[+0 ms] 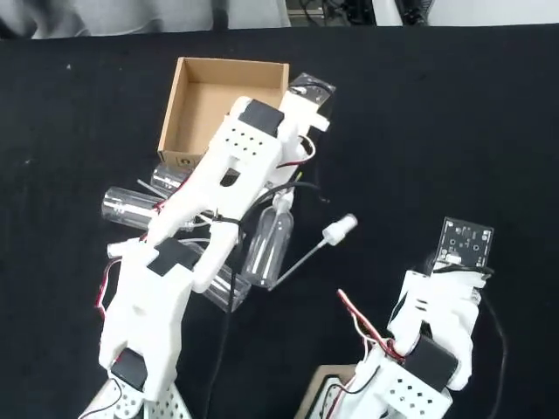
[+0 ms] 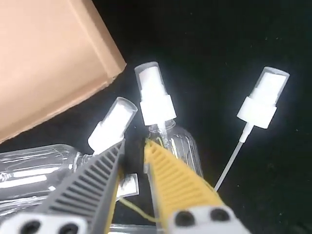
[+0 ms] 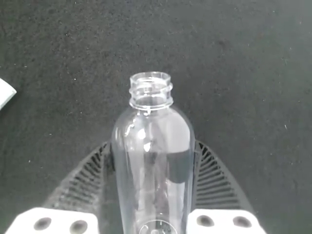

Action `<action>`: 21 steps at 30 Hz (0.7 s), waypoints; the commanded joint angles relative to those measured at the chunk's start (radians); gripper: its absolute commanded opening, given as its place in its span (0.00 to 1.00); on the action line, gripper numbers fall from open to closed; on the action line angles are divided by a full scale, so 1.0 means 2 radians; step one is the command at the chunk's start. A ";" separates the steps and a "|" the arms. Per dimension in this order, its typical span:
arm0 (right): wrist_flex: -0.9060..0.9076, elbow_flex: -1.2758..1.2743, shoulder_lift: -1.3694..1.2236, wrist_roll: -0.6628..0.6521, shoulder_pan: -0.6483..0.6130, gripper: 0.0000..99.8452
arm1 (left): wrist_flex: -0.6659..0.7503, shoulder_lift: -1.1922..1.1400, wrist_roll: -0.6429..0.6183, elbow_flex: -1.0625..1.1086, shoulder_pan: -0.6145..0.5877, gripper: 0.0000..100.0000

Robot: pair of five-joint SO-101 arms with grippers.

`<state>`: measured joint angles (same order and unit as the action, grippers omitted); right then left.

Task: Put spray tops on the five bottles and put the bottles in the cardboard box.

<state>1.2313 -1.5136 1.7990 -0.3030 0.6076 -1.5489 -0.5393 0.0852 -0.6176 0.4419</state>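
right gripper clamps an uncapped bottle; left gripper narrowly parted, seemingly empty, beside cardboard box corner.

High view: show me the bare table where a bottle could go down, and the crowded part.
Bare: the table right of the cardboard box, past the loose spray top, beyond the right arm; also the strip left of the box. Crowded: below the box, where bottles lie around the left arm.
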 commanded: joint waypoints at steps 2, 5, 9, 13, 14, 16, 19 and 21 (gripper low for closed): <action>-0.014 0.003 0.040 0.001 0.010 0.09 | -0.001 0.018 -0.029 -0.033 0.003 0.22; -0.014 0.002 0.040 0.001 0.010 0.09 | 0.013 0.018 -0.047 -0.029 0.003 0.24; -0.014 0.002 0.040 0.001 0.010 0.09 | 0.029 0.001 -0.046 -0.032 0.003 0.24; -0.014 0.002 0.040 0.001 0.010 0.09 | 0.051 -0.035 -0.045 -0.033 0.003 0.24; -0.014 0.002 0.040 0.001 0.010 0.09 | 0.058 -0.045 -0.045 -0.033 0.003 0.24; -0.014 0.002 0.040 0.001 0.010 0.09 | 0.068 -0.061 -0.045 -0.033 0.003 0.24; -0.014 0.002 0.040 0.001 0.010 0.09 | 0.081 -0.078 -0.045 -0.033 0.003 0.24; -0.014 0.002 0.040 0.001 0.010 0.09 | 0.085 -0.087 -0.045 -0.034 0.003 0.24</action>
<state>1.2313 -1.5136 1.7990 -0.3030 0.6076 -1.4016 -0.7158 0.0023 -0.6206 0.4404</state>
